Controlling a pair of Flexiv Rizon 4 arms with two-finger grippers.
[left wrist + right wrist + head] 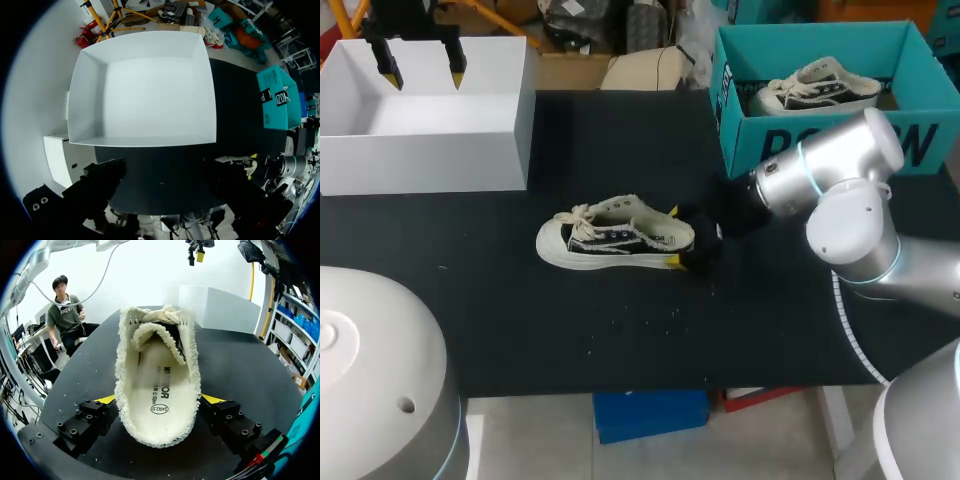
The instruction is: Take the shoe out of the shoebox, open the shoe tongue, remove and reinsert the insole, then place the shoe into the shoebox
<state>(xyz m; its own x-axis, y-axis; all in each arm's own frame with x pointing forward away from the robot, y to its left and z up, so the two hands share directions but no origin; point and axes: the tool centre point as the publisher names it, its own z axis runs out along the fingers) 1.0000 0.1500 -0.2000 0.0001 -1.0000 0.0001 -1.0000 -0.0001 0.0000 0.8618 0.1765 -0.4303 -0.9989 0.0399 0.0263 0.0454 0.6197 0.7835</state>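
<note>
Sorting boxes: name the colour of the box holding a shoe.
Teal box, best in head view.

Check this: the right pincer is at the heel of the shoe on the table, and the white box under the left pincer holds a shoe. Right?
No: the white box under the left pincer is empty, as the left wrist view shows. The right pincer is indeed at the heel of the shoe on the table.
</note>
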